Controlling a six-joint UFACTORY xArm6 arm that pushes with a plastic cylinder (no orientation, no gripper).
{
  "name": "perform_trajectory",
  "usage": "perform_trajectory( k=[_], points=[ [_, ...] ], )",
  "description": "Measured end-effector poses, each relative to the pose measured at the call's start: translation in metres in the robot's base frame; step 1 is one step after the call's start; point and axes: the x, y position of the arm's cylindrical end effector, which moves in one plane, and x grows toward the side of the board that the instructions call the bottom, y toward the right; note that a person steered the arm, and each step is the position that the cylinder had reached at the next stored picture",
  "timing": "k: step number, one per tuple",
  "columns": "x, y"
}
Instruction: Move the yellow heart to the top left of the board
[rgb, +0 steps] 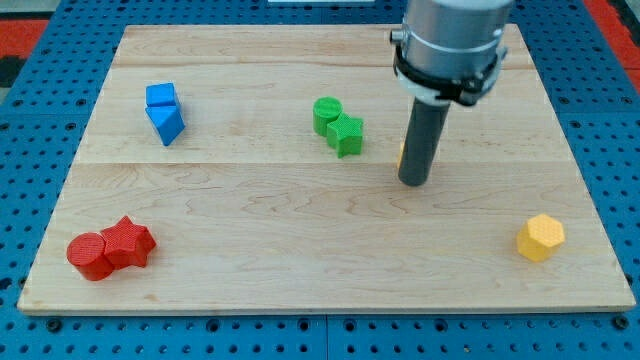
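My tip (414, 183) rests on the wooden board (300, 260), right of centre. A small sliver of yellow (401, 153) shows at the rod's left edge, just above the tip. It looks like the yellow heart, almost wholly hidden behind the rod, so its shape cannot be made out. The tip seems to be touching it or right beside it, on the side toward the view's bottom.
A green cylinder (326, 112) and green star (347, 135) sit together left of the rod. A blue cube (160, 96) and blue triangle (166, 123) lie at the upper left. A red cylinder (88, 256) and red star (128, 241) lie at the lower left. A yellow hexagon (541, 237) lies at the lower right.
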Motion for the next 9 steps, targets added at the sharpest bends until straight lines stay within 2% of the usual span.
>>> perform_trajectory(
  k=[1, 3, 5, 7, 8, 9],
  points=[
    [-0.025, 0.000],
    [-0.036, 0.032],
    [-0.087, 0.028],
    [-0.100, 0.011],
    [-0.151, 0.016],
    [-0.153, -0.046]
  ],
)
